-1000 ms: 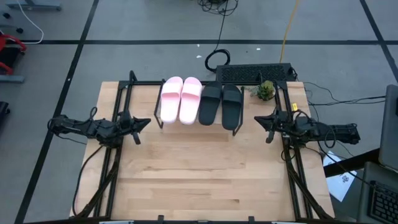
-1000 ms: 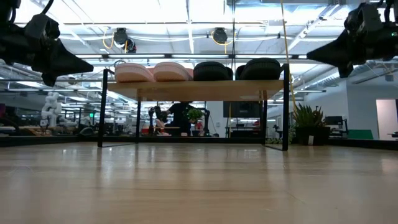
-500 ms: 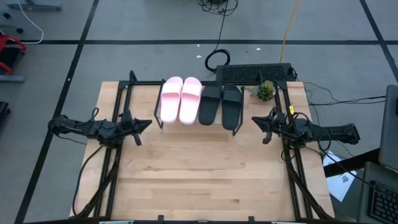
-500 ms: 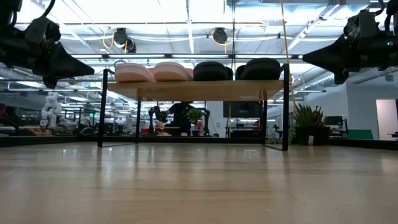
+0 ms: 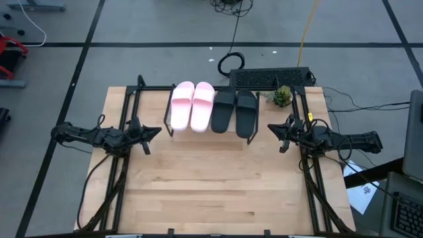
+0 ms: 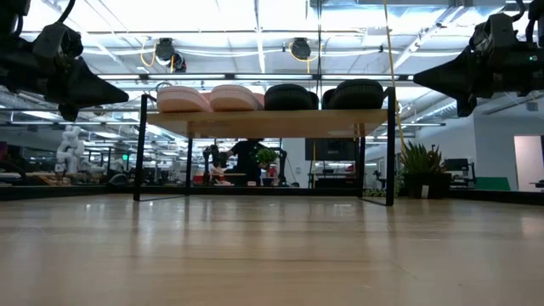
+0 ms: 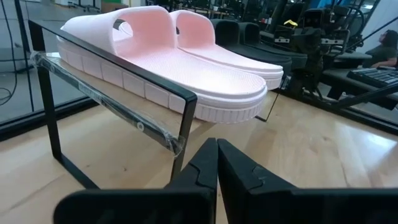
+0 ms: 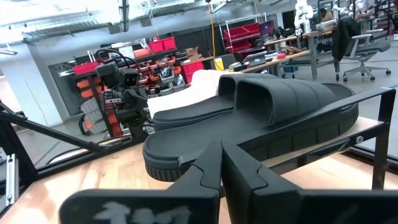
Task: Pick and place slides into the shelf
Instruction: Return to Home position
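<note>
Almost nothing differs from half a second ago. Compared with one second ago, the right arm (image 5: 330, 139) sits slightly more inward and lower. The left arm (image 5: 106, 137) has hardly shifted. Both arms hover at the sides of the counter (image 5: 211, 185), each with its jaws pressed together and holding nothing. Four slides lie in one row on the single shelf (image 6: 272, 121): two pink slides (image 5: 192, 106) and two black slides (image 5: 234, 110). Their long axes run near to far, toes toward the far edge.
</note>
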Motion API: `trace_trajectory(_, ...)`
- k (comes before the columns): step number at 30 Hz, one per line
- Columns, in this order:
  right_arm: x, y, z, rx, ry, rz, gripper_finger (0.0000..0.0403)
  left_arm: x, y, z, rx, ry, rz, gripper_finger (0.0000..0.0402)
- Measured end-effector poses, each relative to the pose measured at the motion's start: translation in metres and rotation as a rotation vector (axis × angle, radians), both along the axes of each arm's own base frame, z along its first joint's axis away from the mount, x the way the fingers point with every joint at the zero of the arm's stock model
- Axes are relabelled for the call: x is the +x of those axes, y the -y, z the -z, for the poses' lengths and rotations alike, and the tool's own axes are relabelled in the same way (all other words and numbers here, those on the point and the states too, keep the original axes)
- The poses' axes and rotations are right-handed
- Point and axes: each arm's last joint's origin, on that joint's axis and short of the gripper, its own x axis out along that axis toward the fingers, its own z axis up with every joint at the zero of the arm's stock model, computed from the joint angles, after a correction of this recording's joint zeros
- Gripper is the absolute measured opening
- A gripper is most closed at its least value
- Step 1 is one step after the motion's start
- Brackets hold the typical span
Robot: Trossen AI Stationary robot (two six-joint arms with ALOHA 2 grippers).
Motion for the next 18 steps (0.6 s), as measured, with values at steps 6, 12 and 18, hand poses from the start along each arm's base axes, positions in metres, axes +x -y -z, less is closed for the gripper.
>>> trace_trajectory(6, 0.0000, 0.0000, 0.0000, 0.000, 0.001, 0.000, 0.0000, 0.0000, 0.0000, -0.0001, -0.031, 0.014, -0.005, 0.0010)
trace_trajectory(12, 0.0000, 0.0000, -0.0001, 0.000, 0.002, 0.000, 0.0000, 0.0000, 0.0000, -0.0002, -0.048, 0.022, -0.007, 0.0010)
trace_trajectory(18, 0.0000, 0.0000, -0.0001, 0.000, 0.001, -0.001, 0.0000, 0.0000, 0.0000, -0.0003, -0.048, 0.022, -0.007, 0.0010)
